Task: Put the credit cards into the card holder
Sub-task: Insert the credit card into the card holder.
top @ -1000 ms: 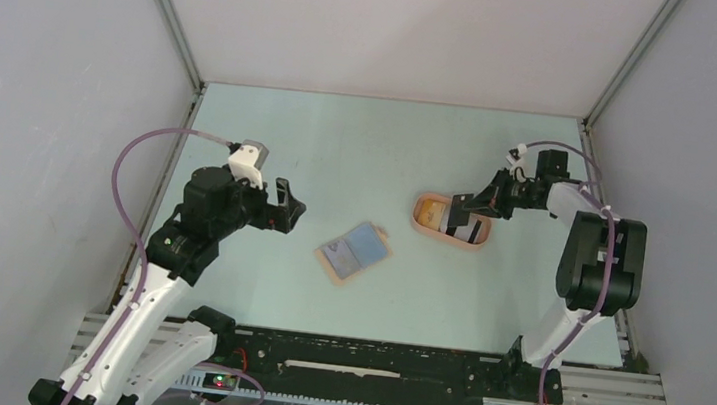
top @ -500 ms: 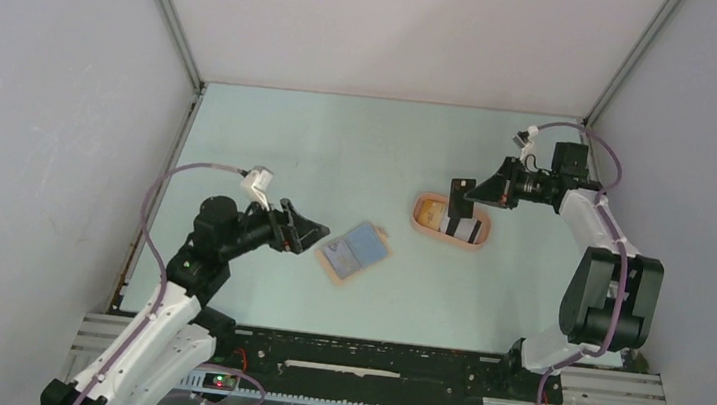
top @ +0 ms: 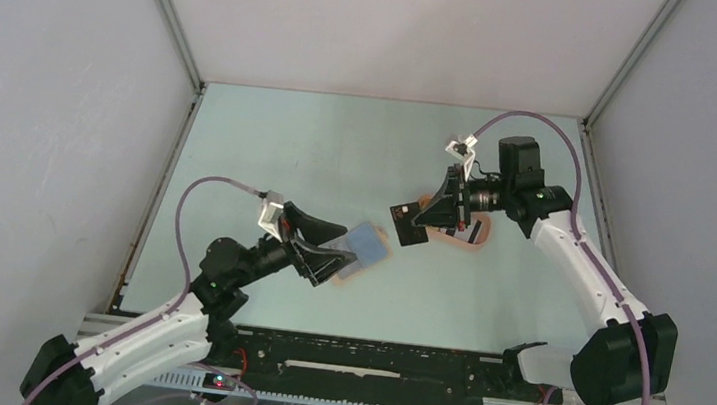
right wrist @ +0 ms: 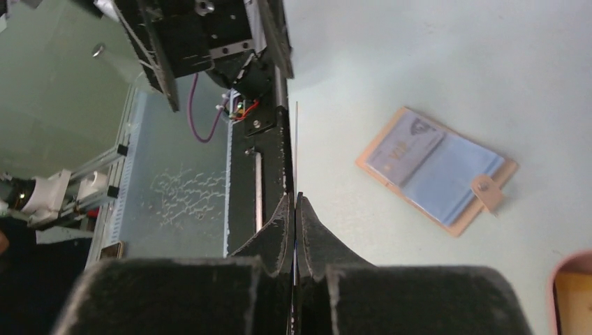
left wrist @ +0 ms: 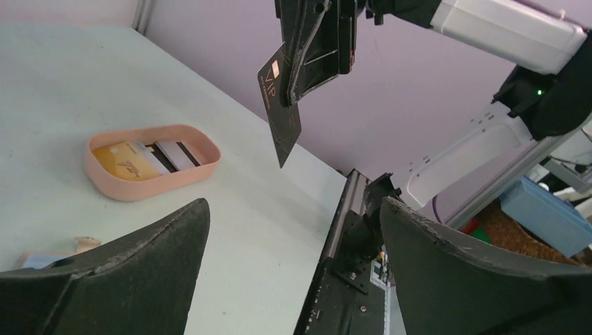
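Note:
The card holder (top: 368, 245) lies open on the table, tan with blue-grey pockets, and shows clearly in the right wrist view (right wrist: 436, 171); a blue-grey card (right wrist: 405, 150) sits in its left half. My right gripper (top: 423, 217) is shut on a black credit card (top: 407, 225) and holds it in the air just right of the holder. The card is seen edge-on between my fingers in the right wrist view (right wrist: 296, 153) and hangs high in the left wrist view (left wrist: 279, 105). My left gripper (top: 329, 250) is open and empty over the holder's left edge.
A peach-pink oval tray (left wrist: 150, 174) holds a yellowish card (left wrist: 129, 159) and a black-and-white card (left wrist: 174, 152); in the top view the tray (top: 466, 244) is partly hidden behind my right gripper. The black rail runs along the table's near edge (top: 368, 359).
My right gripper has lifted the black card out of the tray and carried it left toward the holder. My left arm has swung right and down to the holder's left edge.

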Controlling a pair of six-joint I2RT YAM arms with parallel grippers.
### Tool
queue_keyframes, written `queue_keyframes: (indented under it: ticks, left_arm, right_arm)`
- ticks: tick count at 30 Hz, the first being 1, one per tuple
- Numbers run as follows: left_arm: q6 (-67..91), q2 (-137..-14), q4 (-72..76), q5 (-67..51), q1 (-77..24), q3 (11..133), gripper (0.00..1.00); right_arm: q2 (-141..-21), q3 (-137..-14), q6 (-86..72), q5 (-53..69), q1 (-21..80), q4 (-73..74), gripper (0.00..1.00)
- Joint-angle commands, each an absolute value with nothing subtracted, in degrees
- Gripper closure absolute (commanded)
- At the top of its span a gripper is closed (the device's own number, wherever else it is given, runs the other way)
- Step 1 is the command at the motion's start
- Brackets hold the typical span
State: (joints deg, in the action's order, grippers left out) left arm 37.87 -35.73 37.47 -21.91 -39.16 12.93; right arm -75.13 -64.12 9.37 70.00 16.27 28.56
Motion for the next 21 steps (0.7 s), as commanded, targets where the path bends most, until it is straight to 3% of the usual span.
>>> queue_keyframes:
  ticks: [1,11,21]
  left_arm:
    - [32.2,-38.4,51.3,-19.3,-42.4,10.9,0.04]
    - [31.0,-46.0,57.5,-18.6,-45.2,11.0,0.12]
    - [35.1,-53.2,63.1,-19.5,-45.5,12.5,0.38]
  right_arm:
    - [-74.7,-64.0,15.6,73.5,20.0,29.2,1.00]
    - [-77.3,-64.1,19.4,71.6,26.8,29.9,1.00]
    - [-79.8,-66.5,24.9,73.1,26.6,36.5,0.99]
